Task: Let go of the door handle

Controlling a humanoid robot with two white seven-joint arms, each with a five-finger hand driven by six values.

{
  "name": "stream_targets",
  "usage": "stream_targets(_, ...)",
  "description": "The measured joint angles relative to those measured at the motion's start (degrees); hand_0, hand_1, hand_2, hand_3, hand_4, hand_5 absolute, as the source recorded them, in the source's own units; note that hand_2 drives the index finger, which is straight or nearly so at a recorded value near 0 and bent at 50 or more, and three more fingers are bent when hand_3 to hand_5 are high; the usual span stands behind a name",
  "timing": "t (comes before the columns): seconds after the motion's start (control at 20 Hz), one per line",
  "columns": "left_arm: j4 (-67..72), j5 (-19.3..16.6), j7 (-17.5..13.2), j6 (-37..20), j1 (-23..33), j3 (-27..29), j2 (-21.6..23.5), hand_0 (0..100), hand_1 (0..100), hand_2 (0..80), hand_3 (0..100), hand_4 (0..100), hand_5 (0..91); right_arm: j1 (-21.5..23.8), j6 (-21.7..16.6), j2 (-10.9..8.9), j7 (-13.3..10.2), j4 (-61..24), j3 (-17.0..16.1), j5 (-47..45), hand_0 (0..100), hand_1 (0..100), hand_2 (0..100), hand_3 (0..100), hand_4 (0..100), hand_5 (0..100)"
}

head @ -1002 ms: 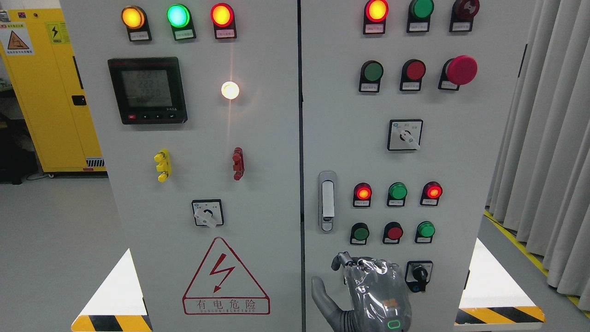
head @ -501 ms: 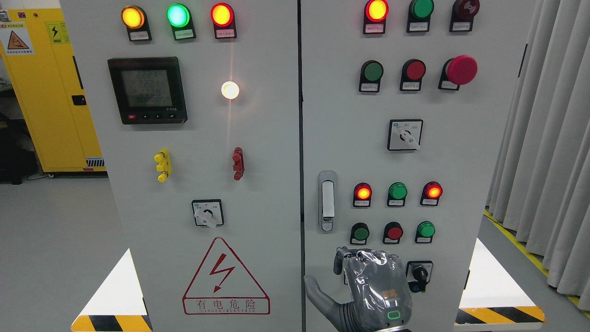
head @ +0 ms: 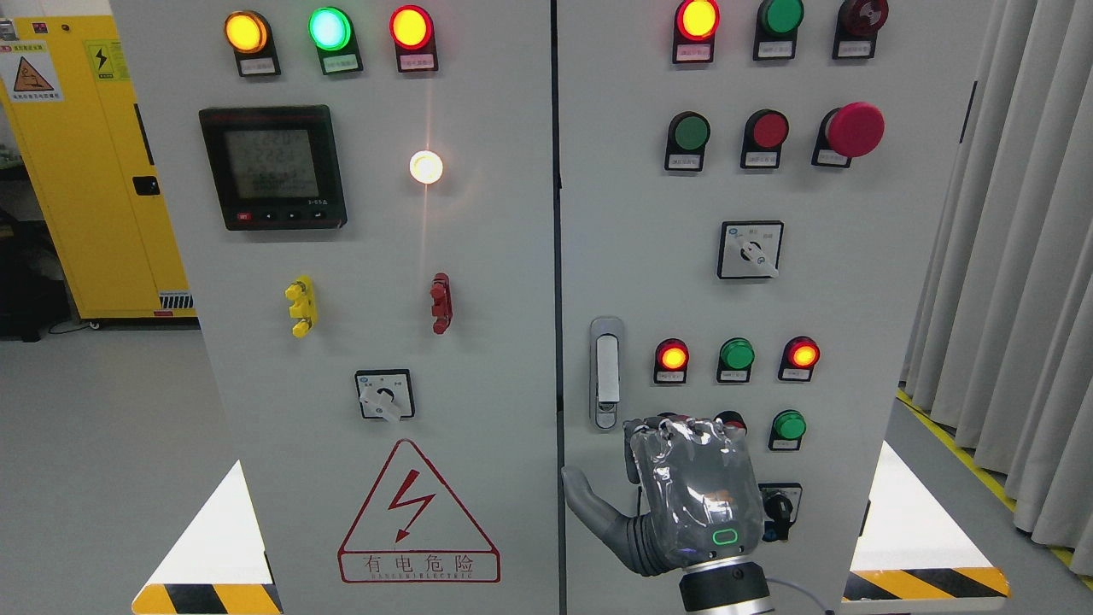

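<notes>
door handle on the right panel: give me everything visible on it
The door handle is a slim, upright metal-looking piece, silver-grey, on the right door near its left edge, beside the seam between the doors. A rounded outer frame holds a lighter flat lever, with what looks like a small lock part at the bottom. It sits flush, apparently closed. Nothing touches it: the right hand is below and slightly right, fingers curled, holding nothing. Red and green lamps stand to its right.

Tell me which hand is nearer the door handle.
Right. The right hand sits just below and right of the door handle, not touching it. The left hand is out of view.
</notes>
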State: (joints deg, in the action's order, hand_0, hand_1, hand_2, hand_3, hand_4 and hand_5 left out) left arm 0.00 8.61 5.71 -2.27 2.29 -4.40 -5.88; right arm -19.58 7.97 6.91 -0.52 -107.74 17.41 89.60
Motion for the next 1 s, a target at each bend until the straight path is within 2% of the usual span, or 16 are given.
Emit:
stream_targets(0.3, 0.0, 0.0, 0.0, 0.0, 0.0, 0.0, 0.0, 12, 56, 0.0, 0, 0, 0.0, -3.58, 3.17, 0.12, 0.92, 2.1, 0.09, 0.8, 20, 17, 100, 100, 100, 100)
stream_targets(0.75, 0.0, 0.0, 0.0, 0.0, 0.0, 0.0, -0.01, 12, 56, 0.0, 0, 0, 0.0, -6.33, 4.55, 0.24, 2.43, 4.49, 0.18, 1.1, 21, 18, 100, 100, 100, 100)
stream_targets(1.0, 0.0, 0.0, 0.0, 0.0, 0.0, 0.0, -0.01, 12, 56, 0.0, 0, 0, 0.0, -6.98, 5.13, 0.29, 2.54, 5.26, 0.14, 1.15, 28, 17, 100, 100, 100, 100)
